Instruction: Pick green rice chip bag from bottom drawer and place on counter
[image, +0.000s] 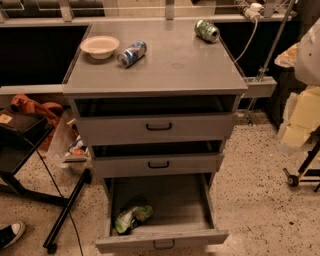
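The green rice chip bag (133, 218) lies crumpled in the front left corner of the bottom drawer (162, 241), which is pulled wide open. The counter (165, 60) is the flat grey top of the cabinet. My gripper (300, 120) shows as a pale, blocky shape at the right edge of the view, under the white arm (307, 50). It is higher than the counter, well to the right of the cabinet and far from the bag. It holds nothing that I can see.
On the counter are a white bowl (100, 46), a blue drinks can (132, 53) on its side, and a green drinks can (206, 30) at the back right. The top drawer (156, 127) and middle drawer (157, 164) stand slightly open. A black stand (20, 150) is at the left.
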